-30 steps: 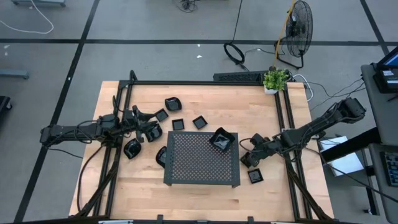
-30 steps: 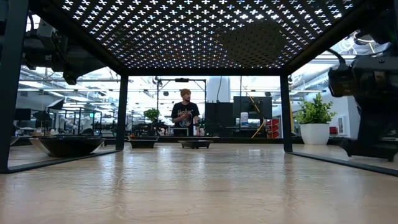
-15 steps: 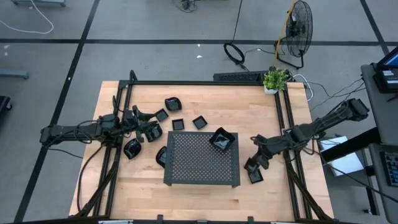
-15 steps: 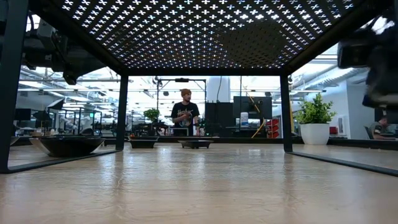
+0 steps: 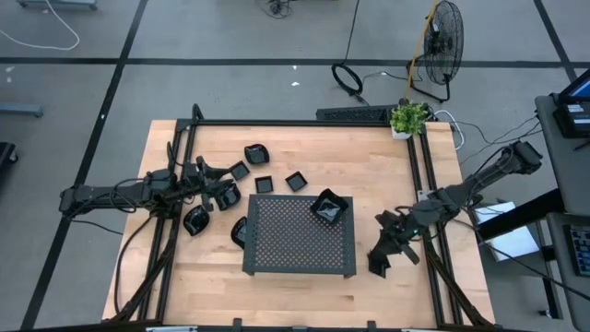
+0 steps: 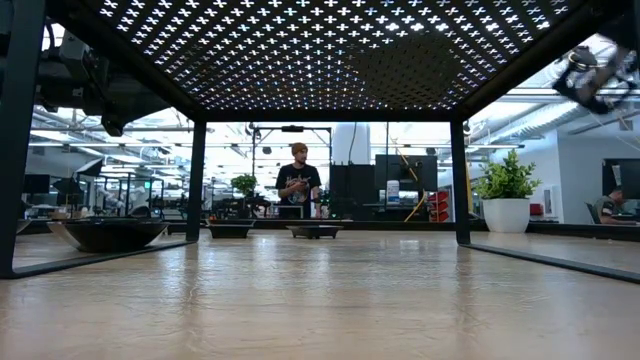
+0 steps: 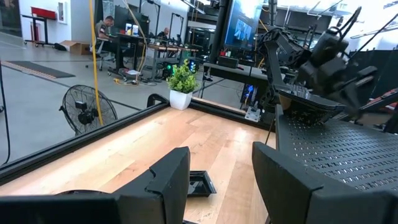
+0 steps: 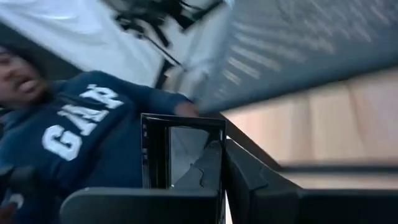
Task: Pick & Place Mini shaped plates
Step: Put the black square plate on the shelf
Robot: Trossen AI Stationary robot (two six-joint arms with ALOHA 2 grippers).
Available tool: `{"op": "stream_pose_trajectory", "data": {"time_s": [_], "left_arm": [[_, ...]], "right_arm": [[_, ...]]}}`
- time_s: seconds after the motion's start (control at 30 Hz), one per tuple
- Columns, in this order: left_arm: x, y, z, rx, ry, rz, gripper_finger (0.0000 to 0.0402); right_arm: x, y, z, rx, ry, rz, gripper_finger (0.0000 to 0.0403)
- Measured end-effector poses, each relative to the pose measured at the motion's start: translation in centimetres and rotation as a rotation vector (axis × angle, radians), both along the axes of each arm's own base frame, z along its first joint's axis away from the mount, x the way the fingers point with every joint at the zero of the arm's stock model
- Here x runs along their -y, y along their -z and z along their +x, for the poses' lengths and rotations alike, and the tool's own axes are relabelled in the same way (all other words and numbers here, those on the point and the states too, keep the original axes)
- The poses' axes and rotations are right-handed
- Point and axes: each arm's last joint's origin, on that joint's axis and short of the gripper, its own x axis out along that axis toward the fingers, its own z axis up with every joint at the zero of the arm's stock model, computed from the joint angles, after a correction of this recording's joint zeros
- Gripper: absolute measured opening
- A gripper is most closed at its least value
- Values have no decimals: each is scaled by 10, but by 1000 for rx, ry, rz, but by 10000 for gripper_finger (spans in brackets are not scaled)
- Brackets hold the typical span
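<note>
Fingers of our right gripper (image 8: 221, 177) are pinching tight on a square plate (image 8: 180, 155), lifted off the table (image 5: 304, 290) just right of the tray (image 5: 300, 244) (the wrist view is also catching a person in a blue sweatshirt (image 8: 81, 134) behind it). Our left gripper (image 7: 217, 180) is waiting left of the tray with its fingers parted, gripping nothing. We are seeing one angular plate (image 5: 329, 208) lying on the tray's far right corner. More plates (image 5: 256, 154) are lying loose beyond and left of the tray. Farther off, a plant (image 5: 408, 118) is standing at the table's back edge.
</note>
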Motion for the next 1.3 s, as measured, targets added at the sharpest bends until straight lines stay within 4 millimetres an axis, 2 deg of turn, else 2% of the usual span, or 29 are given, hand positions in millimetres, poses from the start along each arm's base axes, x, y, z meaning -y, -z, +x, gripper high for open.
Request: {"op": "stream_pose_trajectory", "data": {"time_s": [0.2,0.3,0.4,0.6,0.73,0.87,0.97,1.3], "left_arm": [[0,0,0,0,0,0,177],[0,0,0,0,0,0,177],[0,0,0,0,0,0,177],[0,0,0,0,0,0,177],[0,0,0,1,0,0,177],[0,0,0,0,0,0,177],[0,0,0,1,0,0,177],[0,0,0,0,0,0,177]], "right_arm": [[-8,-25,10,427,-3,-73,0],[-14,-29,16,598,-70,-134,0],[-19,-26,27,665,-49,-182,0],[-23,-34,69,544,83,-189,0],[-27,-41,100,343,134,-254,0],[-30,-47,120,159,204,-379,0],[-30,-46,126,97,248,-439,0],[-32,-45,126,99,232,-453,5]]}}
